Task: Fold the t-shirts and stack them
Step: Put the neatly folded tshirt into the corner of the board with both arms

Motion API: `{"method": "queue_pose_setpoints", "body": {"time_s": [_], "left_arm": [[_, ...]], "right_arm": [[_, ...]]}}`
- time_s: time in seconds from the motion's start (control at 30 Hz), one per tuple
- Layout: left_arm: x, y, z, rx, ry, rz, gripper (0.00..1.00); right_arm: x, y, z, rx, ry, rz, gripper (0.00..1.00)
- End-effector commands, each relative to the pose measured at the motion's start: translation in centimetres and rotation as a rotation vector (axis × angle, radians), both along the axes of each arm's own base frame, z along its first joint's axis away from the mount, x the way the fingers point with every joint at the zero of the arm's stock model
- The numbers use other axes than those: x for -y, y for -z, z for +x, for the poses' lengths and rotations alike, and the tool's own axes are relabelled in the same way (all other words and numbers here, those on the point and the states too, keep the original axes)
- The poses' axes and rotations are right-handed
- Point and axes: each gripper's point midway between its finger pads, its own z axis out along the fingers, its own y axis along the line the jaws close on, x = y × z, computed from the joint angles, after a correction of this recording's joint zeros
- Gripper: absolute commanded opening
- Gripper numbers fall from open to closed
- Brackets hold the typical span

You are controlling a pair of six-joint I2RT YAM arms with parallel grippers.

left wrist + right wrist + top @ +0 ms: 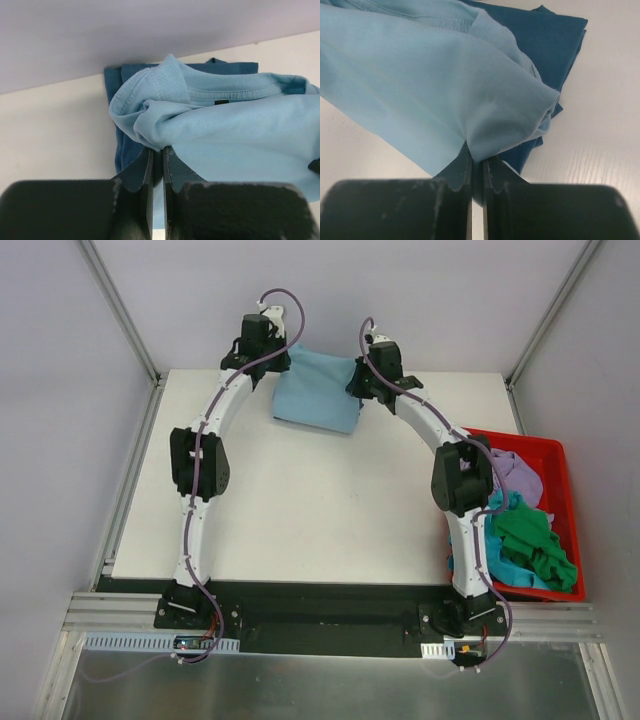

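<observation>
two tees sit well left of the red bin (540, 443): the sky-blue tee (318, 390) over a folded dark teal tee (555, 35). left tool (157, 155) and right tool (477, 160) clamp the sky-blue tee; other tees (530, 540) wait inside the bin.

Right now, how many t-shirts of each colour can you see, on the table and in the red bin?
Light blue shirt: 1
Dark blue shirt: 1, under the light blue shirt
Lilac shirt: 1
Green shirt: 1
Turquoise shirt: 1
Total: 5 in view; the bin may hide more.
</observation>
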Motion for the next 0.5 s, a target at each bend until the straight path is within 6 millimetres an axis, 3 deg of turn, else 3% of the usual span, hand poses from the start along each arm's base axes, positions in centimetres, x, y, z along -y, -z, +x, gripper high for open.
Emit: {"method": "queue_pose_setpoints", "body": {"time_s": [0.0,0.23,0.47], "left_arm": [[-1.4,-3.8,3.8,0.194,-0.027,0.006,0.0],[-0.9,-2.0,5.8,0.25,-0.005,-0.024,0.0],[-1.3,-1.6,7.4,0.294,-0.029,-0.122,0.0]], "right_arm": [[-0.1,-0.9,2.6,0.035,0.002,0.063,0.0],[0.6,-0.1,4.3,0.053,0.04,0.055,0.0],[1.8,1.1,6.3,0.067,0.071,0.11,0.0]]}}
